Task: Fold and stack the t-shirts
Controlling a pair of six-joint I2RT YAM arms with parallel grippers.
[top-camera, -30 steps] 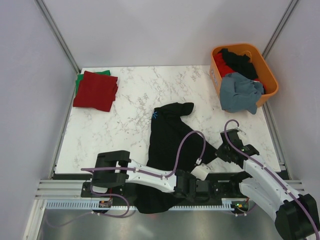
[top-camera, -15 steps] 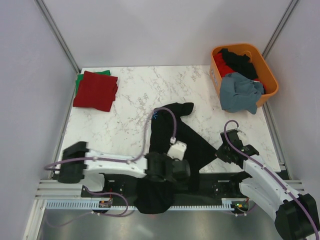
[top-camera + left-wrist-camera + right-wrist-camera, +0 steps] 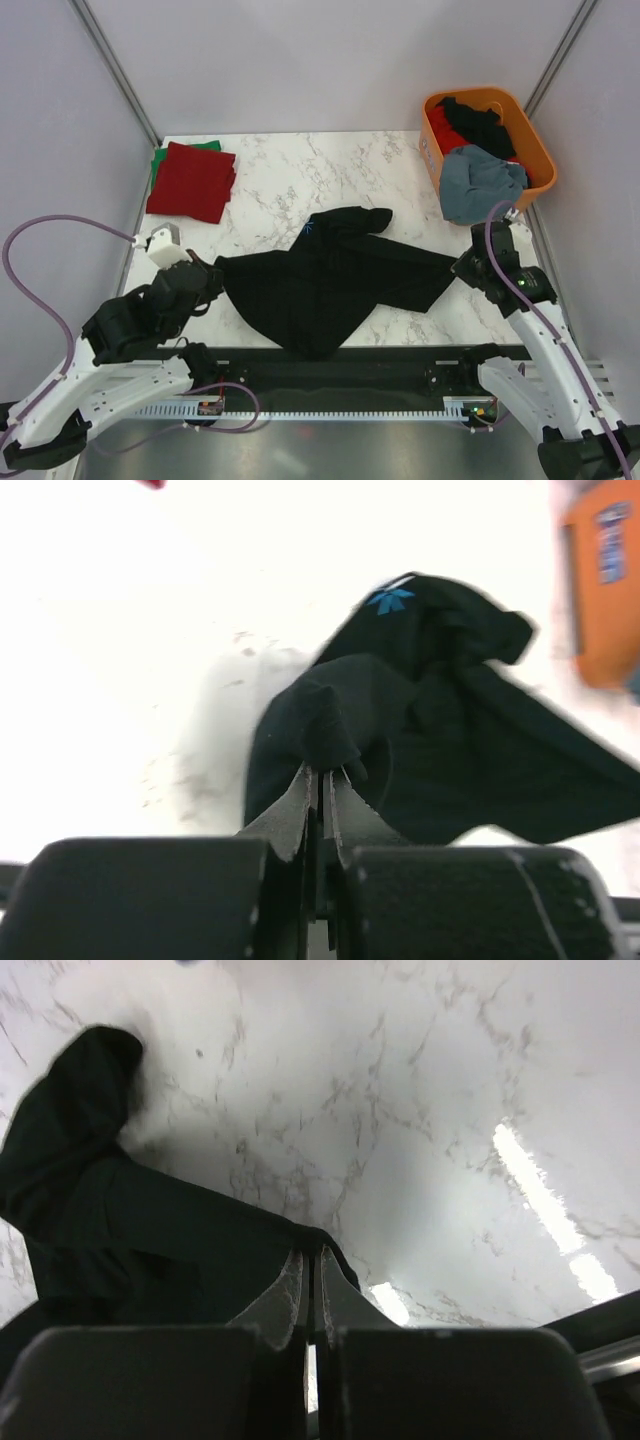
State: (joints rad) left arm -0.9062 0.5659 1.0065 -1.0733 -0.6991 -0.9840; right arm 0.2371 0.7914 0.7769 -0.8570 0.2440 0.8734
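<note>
A black t-shirt with a tiny light-blue mark near the collar is stretched across the table's near middle. My left gripper is shut on its left corner, seen bunched between the jaws in the left wrist view. My right gripper is shut on its right corner, which also shows in the right wrist view. A folded dark red t-shirt lies on a green one at the back left. A grey-blue t-shirt hangs over the basket's rim.
The orange plastic basket stands at the back right with black and red cloth inside. The marble table ends in a black rail at the near edge. Grey walls close in on both sides.
My left gripper has swung from the near middle out to the left, and my right gripper has moved back and to the right. The black t-shirt is pulled out wide between them.
</note>
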